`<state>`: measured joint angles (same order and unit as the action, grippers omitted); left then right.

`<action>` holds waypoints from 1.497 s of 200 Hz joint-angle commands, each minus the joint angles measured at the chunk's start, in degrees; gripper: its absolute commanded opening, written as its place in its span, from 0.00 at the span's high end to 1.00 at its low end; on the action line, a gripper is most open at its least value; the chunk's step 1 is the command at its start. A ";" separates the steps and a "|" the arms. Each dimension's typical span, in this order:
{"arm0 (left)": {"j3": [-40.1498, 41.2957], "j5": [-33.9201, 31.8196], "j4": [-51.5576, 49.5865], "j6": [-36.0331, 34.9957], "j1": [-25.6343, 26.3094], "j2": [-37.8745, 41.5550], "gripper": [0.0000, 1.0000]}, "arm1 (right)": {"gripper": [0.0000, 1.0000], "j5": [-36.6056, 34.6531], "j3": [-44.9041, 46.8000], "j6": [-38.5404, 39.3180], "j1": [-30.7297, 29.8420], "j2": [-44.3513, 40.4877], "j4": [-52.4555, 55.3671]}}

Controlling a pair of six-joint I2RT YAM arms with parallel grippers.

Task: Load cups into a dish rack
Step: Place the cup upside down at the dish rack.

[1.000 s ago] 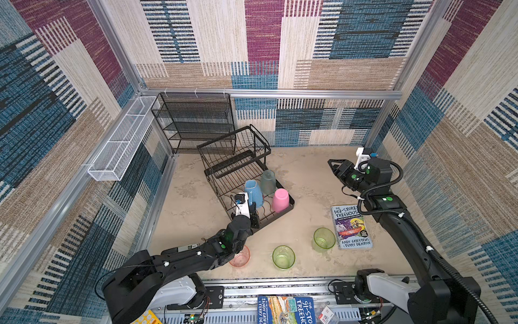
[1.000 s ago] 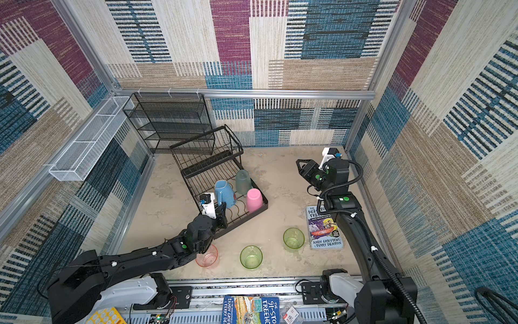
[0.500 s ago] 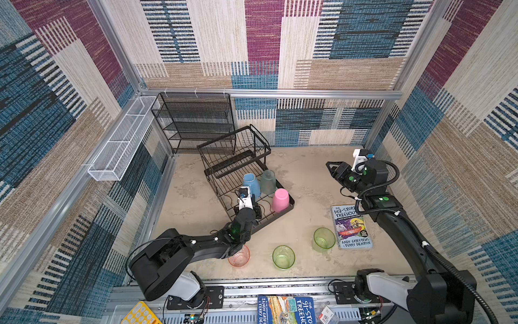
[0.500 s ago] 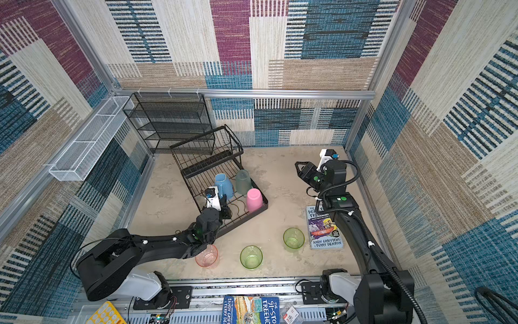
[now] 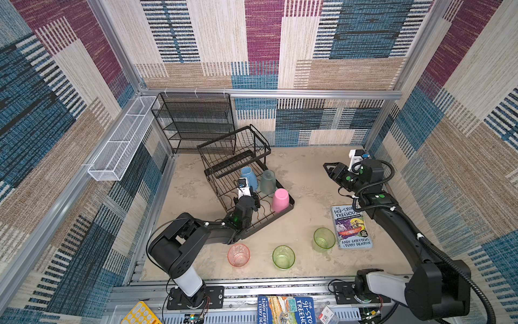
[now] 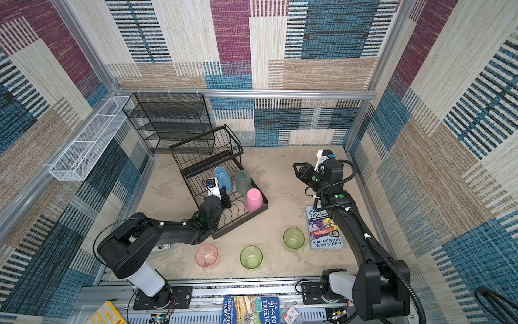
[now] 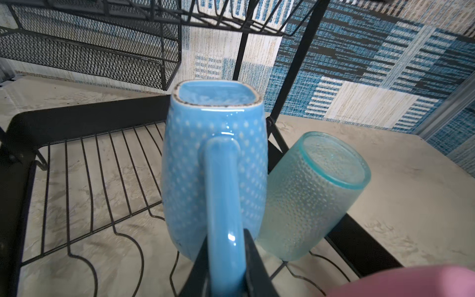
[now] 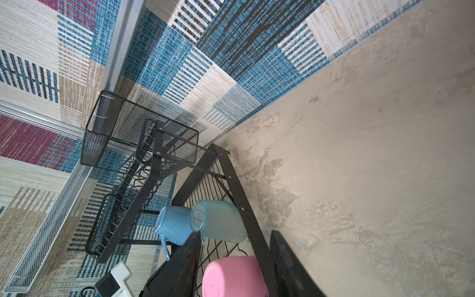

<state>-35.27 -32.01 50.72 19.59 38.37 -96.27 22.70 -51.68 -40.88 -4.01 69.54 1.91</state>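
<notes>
In both top views, the dish rack (image 5: 269, 222) sits on the surface (image 5: 302, 174). Three cups are in its low tray: the blue mug (image 5: 249, 176), the grey cup (image 5: 267, 182) and the pink cup (image 5: 279, 199). The see-through pink cup (image 5: 238, 254), one green cup (image 5: 283, 257) and a second green cup (image 5: 324, 238) stand on the surface. The right end effector (image 5: 329, 168) hangs well apart from the rack.

From the left wrist, we see the left end effector (image 7: 226, 270) pinching the mug's handle (image 7: 223, 205). The mug stands bottom up on the wires. The grey cup leans just beside it.

From the right wrist, the right end effector is spread and holds nothing.

We think the mug is being set down. Next we must let go softly and back out without bumping the grey cup.
</notes>
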 commanded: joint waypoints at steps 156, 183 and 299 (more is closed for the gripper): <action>-10.83 5.47 7.99 -4.65 -6.35 -12.95 1.00 | 0.53 0.66 0.53 1.23 -0.11 1.49 -4.61; -12.02 5.82 8.33 -4.83 -7.07 -14.67 0.99 | 0.53 0.66 0.86 1.26 -0.12 1.48 -4.90; -14.29 7.00 7.43 -2.87 -8.27 -16.94 0.92 | 0.53 0.06 2.00 1.24 -0.12 0.35 -5.35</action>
<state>-49.08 -25.26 54.57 14.94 30.24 -113.23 23.38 -49.82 -40.25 -4.05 70.50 -1.30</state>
